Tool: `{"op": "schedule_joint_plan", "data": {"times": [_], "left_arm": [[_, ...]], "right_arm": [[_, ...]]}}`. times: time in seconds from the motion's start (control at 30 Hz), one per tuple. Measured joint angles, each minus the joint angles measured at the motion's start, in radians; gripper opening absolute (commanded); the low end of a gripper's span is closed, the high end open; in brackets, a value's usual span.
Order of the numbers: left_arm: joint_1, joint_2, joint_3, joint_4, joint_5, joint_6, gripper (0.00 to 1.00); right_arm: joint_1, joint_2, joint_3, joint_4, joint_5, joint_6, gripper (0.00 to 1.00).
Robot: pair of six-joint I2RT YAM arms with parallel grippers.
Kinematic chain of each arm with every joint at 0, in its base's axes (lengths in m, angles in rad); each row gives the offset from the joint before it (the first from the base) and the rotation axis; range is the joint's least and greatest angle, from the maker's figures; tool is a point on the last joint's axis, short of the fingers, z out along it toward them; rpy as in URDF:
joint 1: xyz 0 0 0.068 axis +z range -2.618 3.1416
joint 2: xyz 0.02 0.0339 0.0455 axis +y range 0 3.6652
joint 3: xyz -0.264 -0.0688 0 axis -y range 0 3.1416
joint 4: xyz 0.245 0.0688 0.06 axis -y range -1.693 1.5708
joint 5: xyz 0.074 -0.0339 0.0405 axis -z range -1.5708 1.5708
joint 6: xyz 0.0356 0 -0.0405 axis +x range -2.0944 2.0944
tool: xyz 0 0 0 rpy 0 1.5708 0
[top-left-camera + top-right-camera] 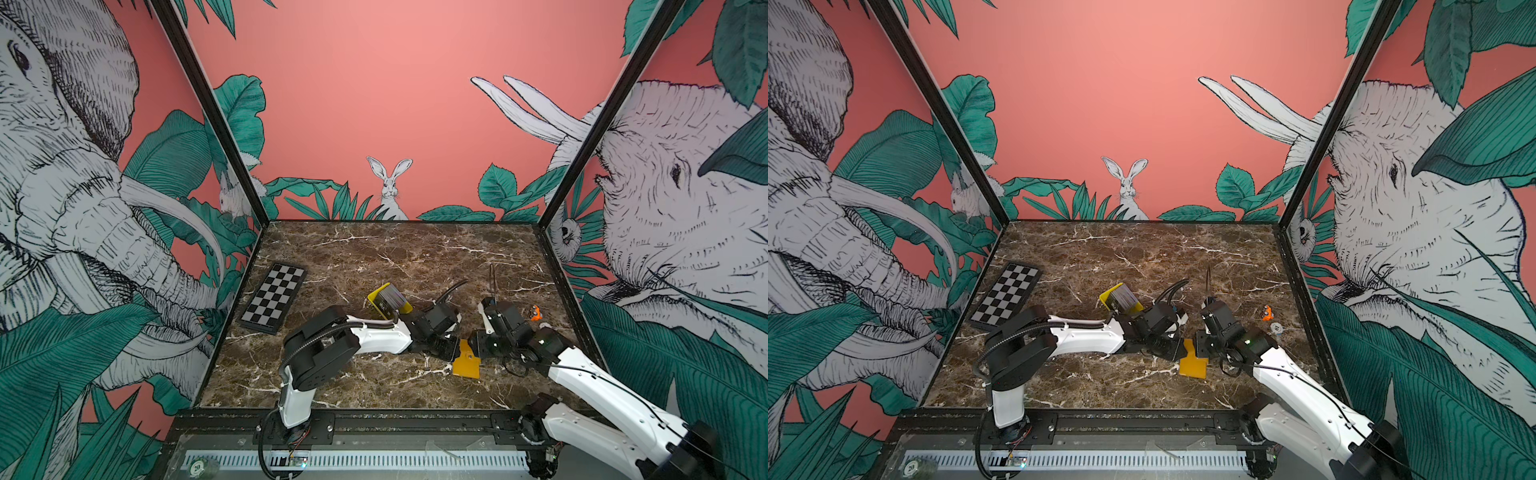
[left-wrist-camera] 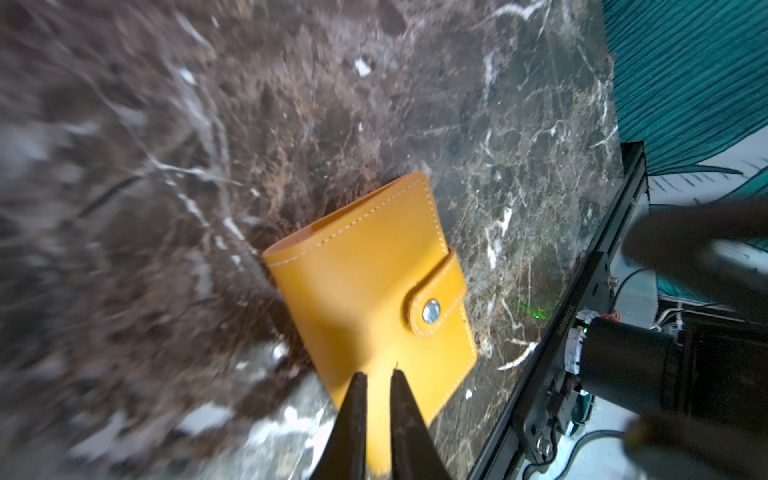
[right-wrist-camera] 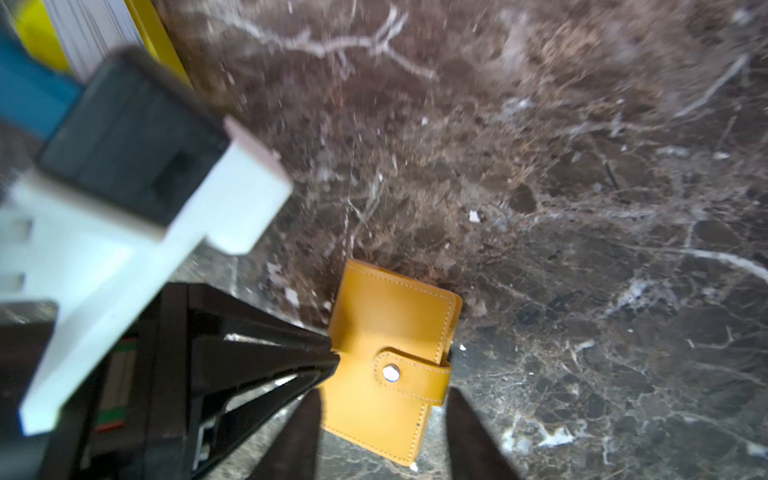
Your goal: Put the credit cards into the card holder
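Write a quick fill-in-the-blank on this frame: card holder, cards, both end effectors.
1. The card holder lies folded with its snap tab ___.
2. The credit cards stand stacked in a tray coloured ___.
3. The end effector pinching the card holder's edge belongs to the ___ arm.
4. The right end effector hangs by the card holder with its jaws ___.

Missing words: fastened; yellow; left; open.
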Motion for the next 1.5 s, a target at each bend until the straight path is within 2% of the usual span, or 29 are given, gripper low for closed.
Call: {"op": "schedule_joint_plan", "data": {"times": [0.07,0.17,0.23,0.33,0.43,0.57,0.7,0.83,0.97,1.07,1.23,1.37,1.5], "left_arm": [[0.013,-0.048,-0.003,-0.031,-0.016,0.018,0.28],[0.06,-0.143,-0.022,-0.064,-0.038,0.047,0.45],[0.116,-0.222,-0.055,-0.083,-0.058,0.068,0.61],[0.208,-0.335,-0.117,-0.118,-0.087,0.101,0.84],[0.308,-0.439,-0.182,-0.159,-0.119,0.14,0.99],[0.46,-0.58,-0.273,-0.208,-0.16,0.199,0.99],[0.671,-0.739,-0.363,-0.23,-0.227,0.276,0.99],[0.863,-0.828,-0.421,-0.216,-0.311,0.381,0.99],[0.945,-0.839,-0.511,-0.086,-0.379,0.542,0.99],[0.97,-0.788,-0.607,0.084,-0.404,0.664,0.99],[1.025,-0.566,-0.655,0.376,-0.385,0.774,0.99],[1.04,-0.399,-0.71,0.654,-0.369,0.818,0.99],[1.073,-0.303,-0.743,0.801,-0.327,0.822,0.99]], "right_arm": [[-0.003,-0.013,0.019,0.003,0.023,-0.01,0.77],[-0.009,-0.017,0.043,0.016,0.07,-0.027,0.91],[-0.016,-0.018,0.049,0.034,0.116,-0.04,0.97],[-0.032,-0.019,0.049,0.067,0.16,-0.065,0.98],[-0.048,-0.02,0.049,0.114,0.193,-0.093,0.98],[-0.081,-0.014,0.047,0.184,0.245,-0.144,0.98],[-0.152,0.016,0.01,0.307,0.291,-0.214,0.98],[-0.253,0.104,-0.027,0.436,0.315,-0.275,0.98],[-0.347,0.22,-0.051,0.584,0.333,-0.333,0.98],[-0.399,0.326,-0.074,0.719,0.338,-0.392,0.98],[-0.443,0.502,-0.139,0.976,0.356,-0.497,0.98],[-0.48,0.558,-0.161,1.11,0.303,-0.544,0.98],[-0.523,0.587,-0.207,1.305,0.238,-0.556,0.98]]}}
